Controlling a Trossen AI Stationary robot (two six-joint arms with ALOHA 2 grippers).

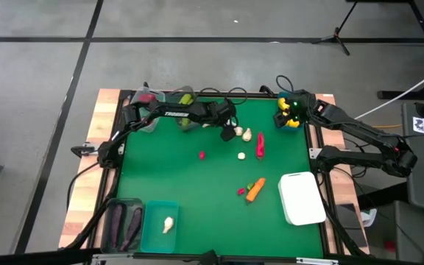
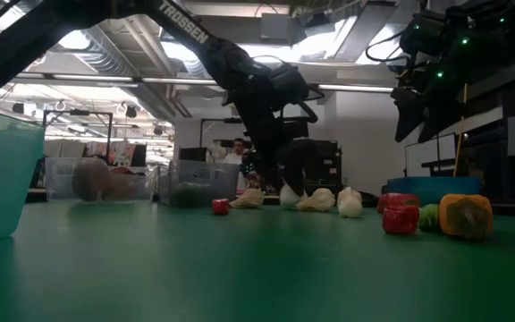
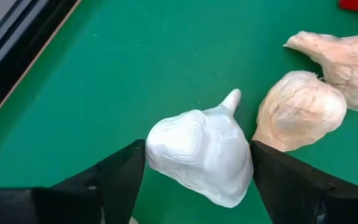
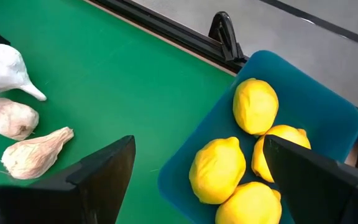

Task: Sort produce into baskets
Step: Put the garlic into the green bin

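Note:
Three garlic bulbs lie close together at the far middle of the green mat. My left gripper (image 1: 230, 130) is down at the whitest bulb (image 3: 201, 152), a finger at each of its sides. The two tan bulbs (image 3: 300, 109) (image 3: 347, 65) lie just to its right. My right gripper (image 4: 199, 142) hangs open above the blue tub (image 1: 290, 118) of yellow lemons (image 4: 255, 106) at the far right, touching nothing. On the mat lie a red pepper (image 1: 260, 145), a small red fruit (image 1: 202, 154), another garlic bulb (image 1: 241, 155) and an orange carrot (image 1: 255, 190). My left gripper has the white garlic bulb's two opposite sides (image 3: 157, 146) between its two fingers (image 3: 120, 177). The fingers slant down at it from the table's left. The bulb rests on the mat with its pointed tip (image 3: 232, 96) aimed away from the gripper.
A teal tub (image 1: 159, 237) holding one garlic bulb and a smoky grey tub (image 1: 122, 224) of eggplants stand at the near left. A flat white tray (image 1: 302, 197) lies near right. Clear tubs (image 1: 153, 99) with a red fruit and a cucumber stand far left.

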